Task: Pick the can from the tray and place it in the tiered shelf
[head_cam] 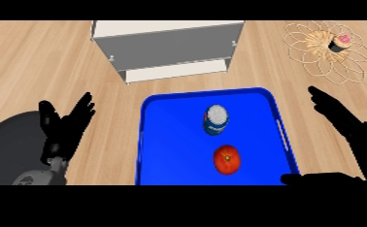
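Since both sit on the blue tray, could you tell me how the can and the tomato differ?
The can is blue and white with a grey top; the tomato is red. The can is cylindrical, the tomato round. The can lies nearer the tiered shelf, the tomato nearer the robot. Neither is touched by a hand.

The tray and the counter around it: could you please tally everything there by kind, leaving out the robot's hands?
Blue tray: 1
Can: 1, on the tray
Tomato: 1, on the tray
White tiered shelf: 1
Wire basket: 1
Cupcake: 1, in the basket
Dark round item: 1
Total: 7
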Motion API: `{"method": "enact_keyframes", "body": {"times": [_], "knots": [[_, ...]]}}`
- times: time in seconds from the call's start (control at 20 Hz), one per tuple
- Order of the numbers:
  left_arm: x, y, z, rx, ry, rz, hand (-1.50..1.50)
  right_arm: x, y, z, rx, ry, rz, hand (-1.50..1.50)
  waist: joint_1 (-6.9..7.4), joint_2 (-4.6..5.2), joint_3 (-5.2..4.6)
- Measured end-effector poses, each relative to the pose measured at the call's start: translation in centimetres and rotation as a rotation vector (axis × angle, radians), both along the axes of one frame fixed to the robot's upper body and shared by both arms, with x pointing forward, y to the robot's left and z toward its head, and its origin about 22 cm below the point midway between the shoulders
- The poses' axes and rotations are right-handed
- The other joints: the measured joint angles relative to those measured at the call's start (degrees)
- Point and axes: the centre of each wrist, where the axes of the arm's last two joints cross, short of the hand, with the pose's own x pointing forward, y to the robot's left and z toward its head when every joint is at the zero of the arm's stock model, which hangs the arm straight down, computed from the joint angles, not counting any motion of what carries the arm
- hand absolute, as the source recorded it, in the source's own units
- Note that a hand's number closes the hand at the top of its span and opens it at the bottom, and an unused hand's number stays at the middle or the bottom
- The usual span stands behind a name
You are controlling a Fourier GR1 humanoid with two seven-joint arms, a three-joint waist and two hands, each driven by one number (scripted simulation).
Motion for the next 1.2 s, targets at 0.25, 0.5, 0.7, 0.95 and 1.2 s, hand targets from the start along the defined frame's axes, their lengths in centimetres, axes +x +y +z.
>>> {"method": "enact_keyframes", "body": {"times": [0.25,0.5,0.7,0.95,1.2], "knots": [[0.5,-0.1,0.1,-0.001,-0.002,-0.011,0.0,1.6,3.2,2.0,-0.087,0.069,-0.054,-1.5,0.83,0.07,0.02],[0.7,-0.2,0.2,-0.003,-0.008,-0.015,0.0,4.0,6.3,2.4,-0.17,0.071,-0.083,-1.5,1.13,0.11,-0.06],[0.6,-0.2,-0.1,-0.004,-0.011,-0.011,0.0,5.7,8.6,2.2,-0.207,0.101,-0.075,-1.5,1.01,0.08,-0.02],[0.4,-0.3,-0.1,0.005,-0.017,-0.011,0.0,7.5,11.2,0.6,-0.255,0.17,-0.055,-1.5,0.95,0.06,0.03],[0.4,0.3,0.1,-0.007,-0.002,-0.003,0.0,8.0,13.2,-0.9,-0.307,0.218,-0.036,-1.5,0.47,0.02,0.01]]}}
